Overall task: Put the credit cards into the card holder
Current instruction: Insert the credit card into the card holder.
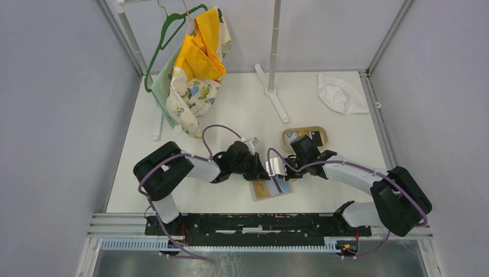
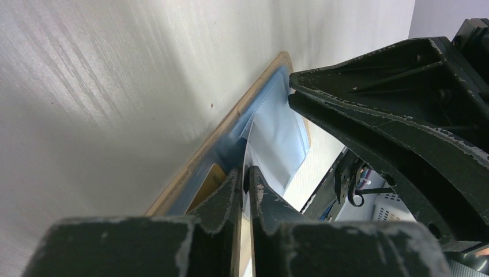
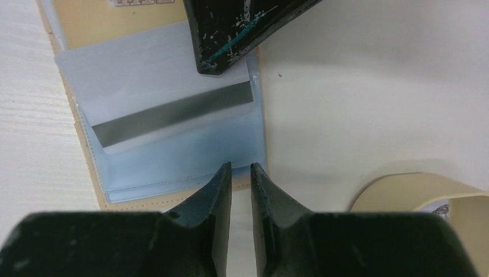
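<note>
Open card holder (image 1: 271,190) lay flat, long axis left-right, glossy blue sleeves (image 3: 173,156), my left pincer (image 2: 246,171) nipped a white card, right pincer (image 3: 240,167) near-closed, hold unclear

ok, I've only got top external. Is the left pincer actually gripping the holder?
Observer: No, looks like it's gripping a card. In the left wrist view the left pincer is closed on a thin pale sheet, apparently the edge of a white card.
Operator: Right one holding a card?
Observer: Can't confirm. In the right wrist view the right pincer shows a narrow gap, tips at the holder's edge, with nothing clearly in it.
Operator: Anything in the holder's pocket?
Observer: Yes. A card with a dark stripe lies inside the clear pocket.
</note>
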`<state>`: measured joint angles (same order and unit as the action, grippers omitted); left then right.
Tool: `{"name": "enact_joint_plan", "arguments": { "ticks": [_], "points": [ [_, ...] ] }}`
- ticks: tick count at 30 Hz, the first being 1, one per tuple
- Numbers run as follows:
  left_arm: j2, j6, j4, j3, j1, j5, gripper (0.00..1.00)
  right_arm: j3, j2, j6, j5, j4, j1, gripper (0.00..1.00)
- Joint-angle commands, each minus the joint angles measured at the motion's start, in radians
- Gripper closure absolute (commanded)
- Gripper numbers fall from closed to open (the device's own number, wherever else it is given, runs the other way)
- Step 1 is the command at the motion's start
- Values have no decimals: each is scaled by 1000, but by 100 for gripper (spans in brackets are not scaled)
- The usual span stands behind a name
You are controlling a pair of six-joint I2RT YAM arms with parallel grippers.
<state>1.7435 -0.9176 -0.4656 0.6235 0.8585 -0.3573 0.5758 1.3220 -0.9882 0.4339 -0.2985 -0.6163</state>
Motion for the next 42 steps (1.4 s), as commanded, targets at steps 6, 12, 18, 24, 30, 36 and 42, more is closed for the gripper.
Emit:
{"name": "enact_joint_plan", "arguments": {
  "ticks": [6,12,18,24,30,36,42],
  "points": [
    [30,71,58,10,-7,26,81,15,-6,49,-39,36,-11,77],
    [25,71,59,9,-8,29,79,-7,-102,-52,282,-25,-15,77],
    [32,71,61,14,-7,29,78,-53,-138,-14,316,80,-104,84],
    [34,70,58,10,-7,30,78,-70,-122,98,175,222,-228,95],
    [36,69,51,8,-7,26,77,-66,-81,141,45,281,-326,97],
    [35,69,49,6,-6,25,77,-16,-17,117,-106,230,-404,98],
    [37,69,44,5,-6,22,76,3,4,86,-161,185,-425,97]
  ]
}}
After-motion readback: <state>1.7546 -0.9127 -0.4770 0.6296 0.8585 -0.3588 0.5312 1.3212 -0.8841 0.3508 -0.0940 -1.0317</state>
